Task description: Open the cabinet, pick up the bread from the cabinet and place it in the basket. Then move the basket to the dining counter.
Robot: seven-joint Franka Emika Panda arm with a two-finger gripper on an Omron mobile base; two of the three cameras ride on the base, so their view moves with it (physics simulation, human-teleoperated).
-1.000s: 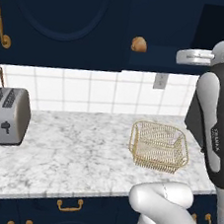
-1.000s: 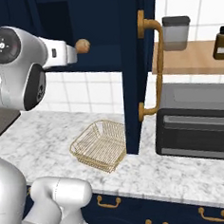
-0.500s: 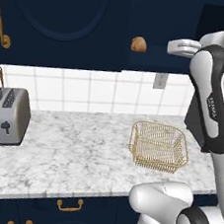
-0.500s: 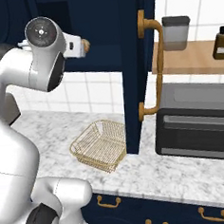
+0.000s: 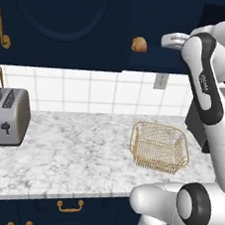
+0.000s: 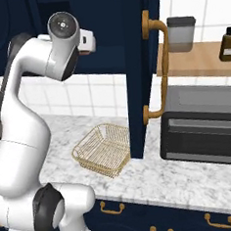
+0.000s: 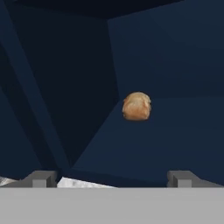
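I'm seeing flat, even rendered light; the cabinet interior is reading dim, the bread slightly soft-edged, no glare.

White, dark-jointed arm raised high, elbow bent, forearm reaching level toward the upper left in the left base view. Two-finger gripper spread wide, holding nothing, grey fingertips well apart at the hand view's bottom.

Toaster, oven, jar, bottle
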